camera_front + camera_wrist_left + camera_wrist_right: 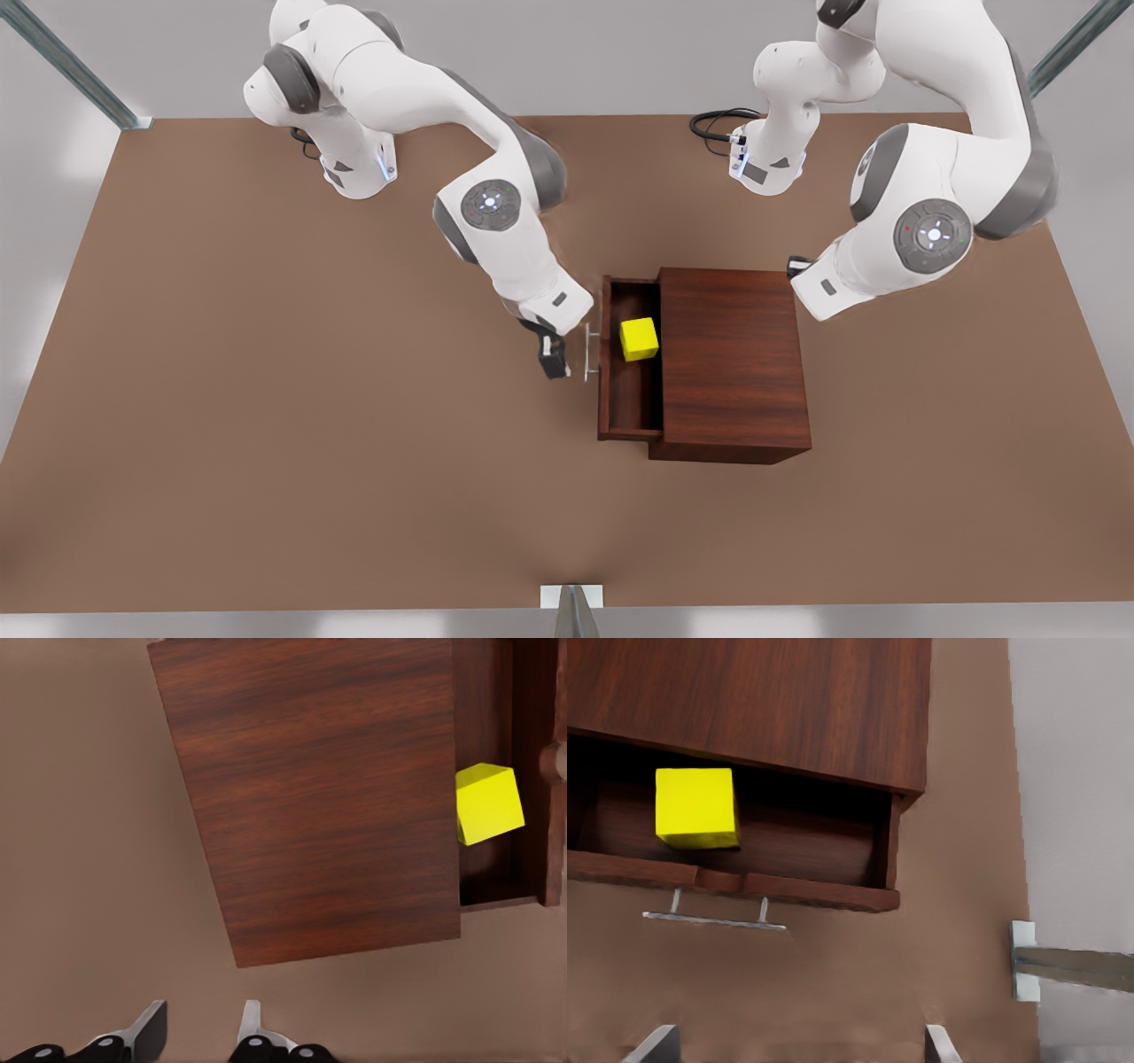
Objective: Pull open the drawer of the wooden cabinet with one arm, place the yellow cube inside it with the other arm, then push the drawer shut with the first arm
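The yellow cube (639, 338) sits in the pulled-out drawer (629, 416), so the right gripper (556, 356), fingers spread wide and empty, waits at nine o'clock beside the handle (588, 353) to push, while the left gripper (202, 1032), open and empty, hangs behind the wooden cabinet (731, 359).

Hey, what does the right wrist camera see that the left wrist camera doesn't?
Right wrist view adds: the silver handle, apart from the open right gripper, and a metal post at the table edge. Left wrist view adds: the cabinet top's full width, with the open left gripper off its rear edge. Shared: the yellow cube inside the open drawer, and the brown table.
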Available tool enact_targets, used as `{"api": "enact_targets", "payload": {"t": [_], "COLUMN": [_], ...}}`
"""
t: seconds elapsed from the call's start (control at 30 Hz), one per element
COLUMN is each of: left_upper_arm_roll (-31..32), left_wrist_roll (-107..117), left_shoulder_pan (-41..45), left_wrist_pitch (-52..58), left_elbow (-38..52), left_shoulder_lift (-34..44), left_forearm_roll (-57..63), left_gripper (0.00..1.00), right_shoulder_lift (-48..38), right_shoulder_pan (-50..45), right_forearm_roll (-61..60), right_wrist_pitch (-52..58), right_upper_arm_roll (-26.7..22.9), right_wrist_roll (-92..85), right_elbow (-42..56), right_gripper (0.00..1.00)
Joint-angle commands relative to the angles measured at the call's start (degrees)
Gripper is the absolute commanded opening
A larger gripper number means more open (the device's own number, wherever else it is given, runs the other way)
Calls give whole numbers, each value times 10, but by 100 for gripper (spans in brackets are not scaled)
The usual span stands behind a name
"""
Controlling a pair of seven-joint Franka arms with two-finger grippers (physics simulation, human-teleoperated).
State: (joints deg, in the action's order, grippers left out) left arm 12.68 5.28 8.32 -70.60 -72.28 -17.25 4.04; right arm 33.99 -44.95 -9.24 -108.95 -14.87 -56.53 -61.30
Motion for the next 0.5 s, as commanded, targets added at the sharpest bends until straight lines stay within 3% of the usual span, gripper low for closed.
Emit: {"api": "enact_targets", "payload": {"t": [0.0, 0.03, 0.1, 0.13, 0.17, 0.2, 0.33, 0.47], "left_upper_arm_roll": [25, 28, 29, 29, 28, 25, 24, 21], "left_wrist_roll": [540, 734, 1077, 1338, 1503, 1588, 1773, 1839], "left_shoulder_pan": [74, 148, 210, 242, 263, 286, 295, 292], "left_wrist_pitch": [-55, -39, -132, -253, -313, -381, -532, -572], "left_elbow": [71, 131, 133, 133, 133, 133, 127, 94], "left_shoulder_lift": [-68, -127, -160, -180, -195, -222, -279, -307], "left_forearm_roll": [-6, -6, -27, -29, -15, 9, 91, 108], "left_gripper": [21, 21, 21, 21, 21, 21, 21, 21], "right_shoulder_lift": [-15, -14, -24, -83, -162, -215, -187, -183], "right_shoulder_pan": [7, 25, 97, 157, 232, 319, 333, 359], "right_forearm_roll": [9, 7, 12, 33, 122, 138, 120, 104], "right_wrist_pitch": [272, 337, 392, 422, 411, 367, 314, 242], "right_upper_arm_roll": [-88, -136, -133, -77, 53, 142, 150, 145], "right_wrist_roll": [234, 393, 507, 554, 609, 608, 605, 605], "right_elbow": [-5, -5, -4, -19, -79, -147, -146, -143], "right_gripper": [100, 100, 100, 100, 100, 100, 100, 100]}}
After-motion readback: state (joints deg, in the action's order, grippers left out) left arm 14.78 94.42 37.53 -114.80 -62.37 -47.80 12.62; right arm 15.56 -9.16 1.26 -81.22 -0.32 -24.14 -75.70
